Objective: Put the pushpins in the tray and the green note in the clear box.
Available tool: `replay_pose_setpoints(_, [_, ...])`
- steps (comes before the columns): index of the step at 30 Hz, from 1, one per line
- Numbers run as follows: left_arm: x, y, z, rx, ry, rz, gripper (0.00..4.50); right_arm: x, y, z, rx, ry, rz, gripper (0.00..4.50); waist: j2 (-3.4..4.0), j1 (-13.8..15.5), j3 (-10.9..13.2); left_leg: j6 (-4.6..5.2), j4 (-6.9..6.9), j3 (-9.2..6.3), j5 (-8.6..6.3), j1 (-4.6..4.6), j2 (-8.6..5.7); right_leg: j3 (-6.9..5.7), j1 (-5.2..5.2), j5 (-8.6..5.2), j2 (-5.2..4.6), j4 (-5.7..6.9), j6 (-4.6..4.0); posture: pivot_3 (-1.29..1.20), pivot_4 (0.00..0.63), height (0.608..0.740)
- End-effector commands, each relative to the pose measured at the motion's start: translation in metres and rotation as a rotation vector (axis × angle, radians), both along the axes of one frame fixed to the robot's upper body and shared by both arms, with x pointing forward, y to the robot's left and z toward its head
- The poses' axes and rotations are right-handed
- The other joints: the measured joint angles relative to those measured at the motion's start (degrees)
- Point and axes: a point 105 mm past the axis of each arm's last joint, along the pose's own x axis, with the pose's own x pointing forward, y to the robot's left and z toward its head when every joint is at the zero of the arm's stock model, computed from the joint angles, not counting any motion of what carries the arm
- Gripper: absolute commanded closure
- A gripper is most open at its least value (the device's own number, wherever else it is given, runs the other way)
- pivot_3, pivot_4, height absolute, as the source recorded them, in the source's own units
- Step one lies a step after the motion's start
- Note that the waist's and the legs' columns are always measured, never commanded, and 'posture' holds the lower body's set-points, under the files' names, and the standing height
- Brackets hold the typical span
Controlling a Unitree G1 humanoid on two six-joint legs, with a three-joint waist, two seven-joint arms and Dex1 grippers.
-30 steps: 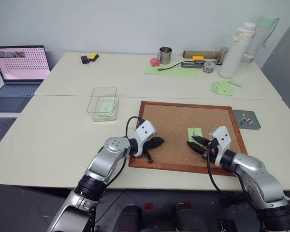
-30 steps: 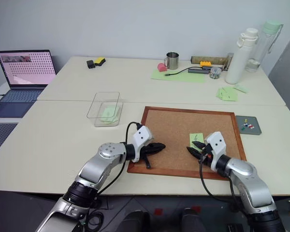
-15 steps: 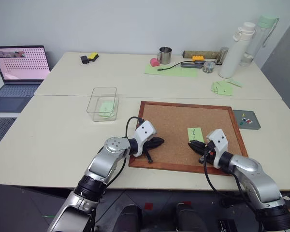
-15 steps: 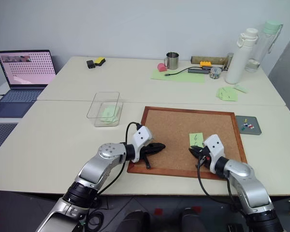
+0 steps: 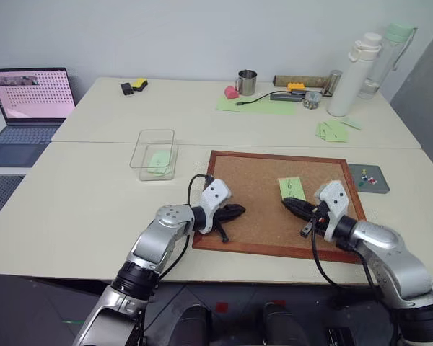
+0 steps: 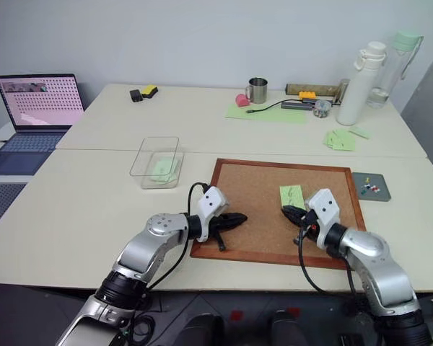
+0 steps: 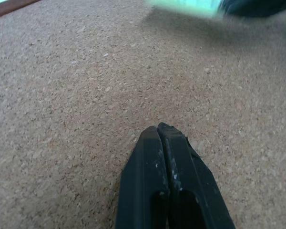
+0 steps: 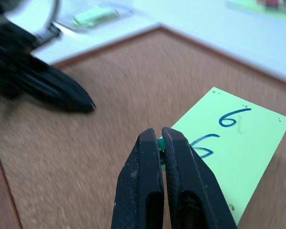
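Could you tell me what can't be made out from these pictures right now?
- Pushpin: right wrist view, the right gripper shut on it hides all but a green sliver.
- Tray pins: head views, too small to count.
- Green note: left wrist view, blurred, cut off by the edge.

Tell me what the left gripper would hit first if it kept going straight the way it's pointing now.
Probably the corkboard: the left gripper is shut and angled slightly down at its surface. If it skimmed over that, the right gripper and the green note lie roughly ahead, though depth is unclear.
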Motion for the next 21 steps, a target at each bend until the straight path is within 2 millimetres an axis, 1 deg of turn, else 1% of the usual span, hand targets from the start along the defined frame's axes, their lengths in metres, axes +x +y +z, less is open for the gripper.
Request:
replay_pose_setpoints(1, [-0.004,-0.005,0.03,-0.241,0.126,0.012,4.09,-0.003,0.003,0.016,-0.14,-0.13,0.075,4.5,-0.03,0.0,0.0,0.0,0.0,0.0,0.0,-0.03,-0.01,0.0,-0.01,0.01,-0.01,-0.01,-0.01,0.0,0.15,0.74])
replay_pose_setpoints(4, [-0.007,-0.008,0.057,-0.457,0.251,0.013,3.57,-0.004,0.003,0.02,-0.204,-0.179,0.105,4.5,-0.16,0.0,0.1,0.0,0.12,-0.04,0.0,-0.28,-0.02,-0.05,-0.16,0.04,-0.03,-0.01,-0.03,0.0,0.15,0.74])
replay_pose_setpoints(6, [-0.01,-0.006,0.066,-0.533,0.318,0.008,3.16,-0.004,0.004,0.024,-0.226,-0.206,0.121,4.5,-0.26,0.1,0.2,0.0,0.18,-0.13,0.0,-0.31,-0.03,-0.14,-0.13,0.04,-0.03,0.0,-0.01,0.0,0.15,0.74])
replay_pose_setpoints(7, [-0.011,-0.005,0.068,-0.554,0.341,0.009,2.9,-0.004,0.004,0.026,-0.235,-0.217,0.129,4.5,-0.26,0.1,0.2,0.0,0.19,-0.17,0.0,-0.3,-0.03,-0.17,-0.1,0.04,-0.03,0.0,0.0,0.0,0.15,0.74])
replay_pose_setpoints(8, [-0.011,-0.005,0.069,-0.574,0.361,0.013,2.78,-0.004,0.005,0.027,-0.24,-0.227,0.135,4.5,-0.26,0.1,0.2,0.0,0.19,-0.19,0.0,-0.3,-0.03,-0.19,-0.1,0.04,-0.02,0.01,0.0,0.0,0.15,0.74])
replay_pose_setpoints(9, [-0.01,-0.006,0.072,-0.597,0.379,0.016,2.51,-0.005,0.006,0.029,-0.244,-0.238,0.142,4.5,-0.26,0.1,0.2,0.0,0.19,-0.19,0.0,-0.28,-0.04,-0.19,-0.1,0.04,-0.02,0.03,0.0,0.0,0.15,0.74])
replay_pose_setpoints(10, [-0.01,-0.006,0.074,-0.618,0.394,0.018,2.39,-0.005,0.007,0.031,-0.246,-0.249,0.149,4.5,-0.27,0.1,0.2,0.0,0.19,-0.19,0.0,-0.28,-0.04,-0.19,-0.1,0.04,-0.02,0.03,0.0,0.0,0.15,0.74])
replay_pose_setpoints(12, [-0.012,-0.009,0.078,-0.656,0.427,0.01,1.94,-0.007,0.012,0.035,-0.253,-0.274,0.166,4.5,-0.29,0.1,0.2,-0.01,0.2,-0.2,0.01,-0.29,-0.06,-0.18,-0.09,0.05,-0.02,0.02,-0.03,0.0,0.15,0.74])
replay_pose_setpoints(16, [-0.01,-0.016,0.077,-0.708,0.508,0.036,1.17,-0.009,0.02,0.044,-0.244,-0.31,0.19,4.5,-0.33,0.3,0.2,-0.01,0.22,-0.2,0.01,-0.29,-0.09,-0.17,-0.08,0.16,-0.04,0.01,-0.18,0.0,0.15,0.74])
replay_pose_setpoints(19, [-0.014,-0.021,0.084,-0.762,0.561,-0.007,1.17,-0.012,0.029,0.051,-0.226,-0.335,0.216,4.5,-0.33,0.2,0.2,-0.01,0.22,-0.21,0.01,-0.29,-0.09,-0.18,-0.07,0.16,-0.03,0.02,-0.18,0.0,0.15,0.74])
replay_pose_setpoints(21, [-0.014,-0.023,0.089,-0.801,0.582,-0.018,1.17,-0.016,0.037,0.056,-0.211,-0.352,0.237,4.5,-0.34,0.2,0.2,-0.01,0.22,-0.22,0.01,-0.29,-0.09,-0.19,-0.08,0.16,-0.03,0.03,-0.18,0.0,0.15,0.74])
